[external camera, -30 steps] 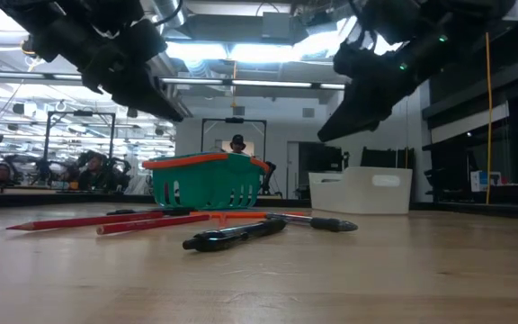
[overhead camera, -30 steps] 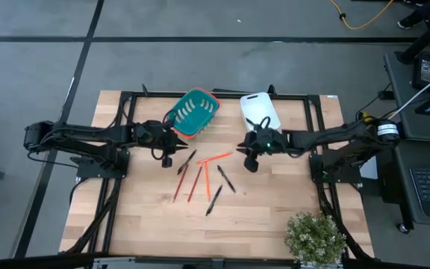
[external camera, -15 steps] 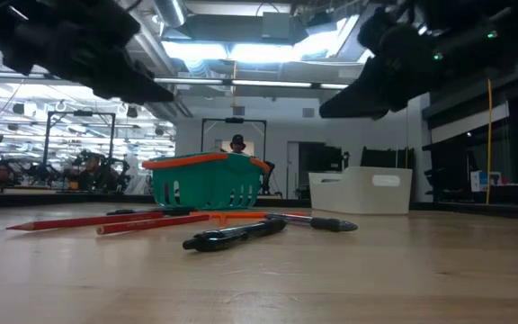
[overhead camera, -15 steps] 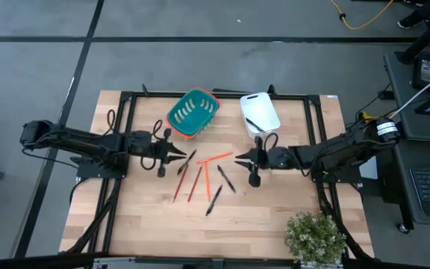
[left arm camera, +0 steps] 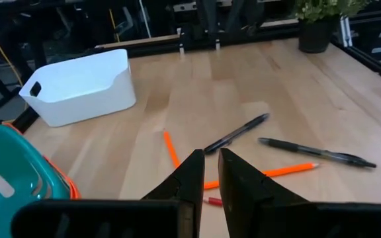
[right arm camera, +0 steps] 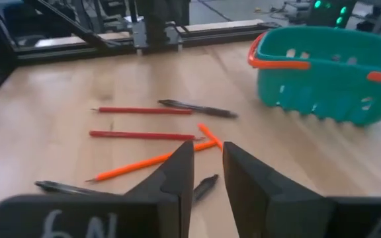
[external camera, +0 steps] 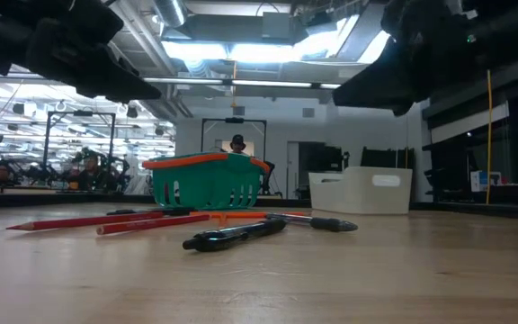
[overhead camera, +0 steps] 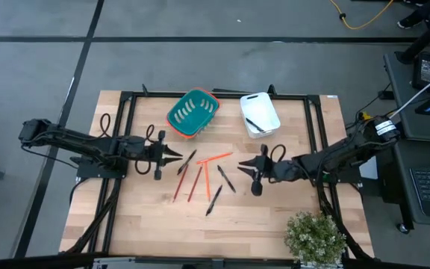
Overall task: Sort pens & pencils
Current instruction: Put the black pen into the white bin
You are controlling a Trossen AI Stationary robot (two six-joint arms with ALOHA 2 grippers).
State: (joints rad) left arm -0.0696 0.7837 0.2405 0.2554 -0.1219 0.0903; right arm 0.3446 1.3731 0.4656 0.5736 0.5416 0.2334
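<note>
Pens (overhead camera: 226,179) and pencils (overhead camera: 192,183) lie mid-table, well inside its edges.
</note>
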